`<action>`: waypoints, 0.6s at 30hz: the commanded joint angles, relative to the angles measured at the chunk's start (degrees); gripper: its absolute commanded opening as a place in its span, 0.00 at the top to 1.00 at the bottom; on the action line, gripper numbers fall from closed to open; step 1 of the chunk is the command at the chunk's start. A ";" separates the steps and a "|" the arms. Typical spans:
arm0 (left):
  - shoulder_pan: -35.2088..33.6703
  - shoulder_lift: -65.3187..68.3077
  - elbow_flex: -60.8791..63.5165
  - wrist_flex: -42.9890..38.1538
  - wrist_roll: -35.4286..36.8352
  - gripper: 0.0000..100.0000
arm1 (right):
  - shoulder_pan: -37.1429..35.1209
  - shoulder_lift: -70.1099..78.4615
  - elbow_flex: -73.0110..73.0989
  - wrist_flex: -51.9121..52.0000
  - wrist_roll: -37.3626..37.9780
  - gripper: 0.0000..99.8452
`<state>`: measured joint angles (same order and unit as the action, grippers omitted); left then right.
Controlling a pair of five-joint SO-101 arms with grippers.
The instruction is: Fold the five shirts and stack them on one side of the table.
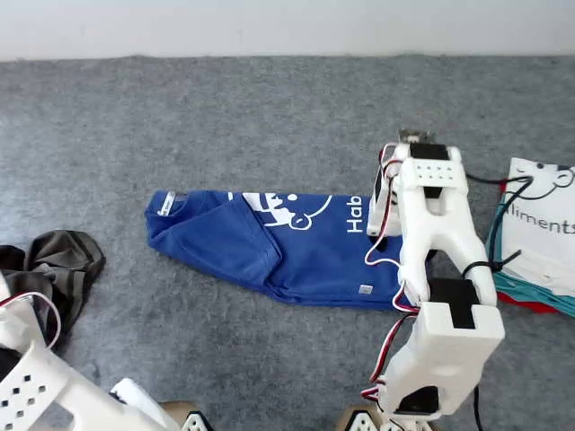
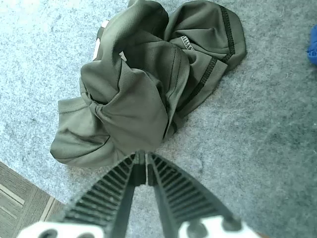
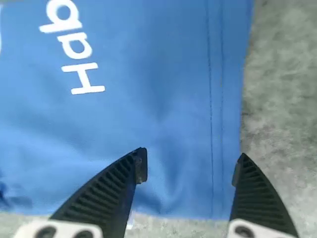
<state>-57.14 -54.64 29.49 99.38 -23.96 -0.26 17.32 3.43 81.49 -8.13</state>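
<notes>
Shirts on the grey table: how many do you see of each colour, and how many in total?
Blue printed cloth shirt: 1
Dark olive crumpled cloth shirt: 1
White printed folded shirt: 1
Teal folded shirt: 1
Red folded shirt: 1
Total: 5

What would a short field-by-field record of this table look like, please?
surface: grey table
blue shirt: mid-table, flat, partly folded
olive shirt: crumpled, near the table's edge
side pile: white printed shirt over teal and red cloth
left gripper: shut, empty, beside the olive shirt
right gripper: open, over the blue shirt's hem
</notes>
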 commanded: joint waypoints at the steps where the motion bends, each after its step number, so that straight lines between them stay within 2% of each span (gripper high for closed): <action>1: -0.18 -0.26 -0.22 0.62 -0.26 0.98 | 0.75 -0.40 3.96 -5.67 -0.18 0.71; 11: -0.09 -0.53 -0.22 0.62 -0.26 0.98 | -0.57 -0.31 11.60 -16.22 1.32 0.73; 13: -0.09 -0.53 -0.22 0.62 -0.26 0.98 | -0.57 -0.31 12.22 -16.31 3.96 0.79; 17: -0.09 -0.53 -0.22 0.62 -0.26 0.98 | -0.57 -0.84 12.04 -14.37 10.81 0.99; 18: -0.09 -0.62 -0.22 0.62 -0.26 0.98 | -0.48 -0.92 12.04 -13.41 12.04 0.99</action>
<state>-57.14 -54.64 29.49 99.38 -23.96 0.44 16.88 15.56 66.55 -0.31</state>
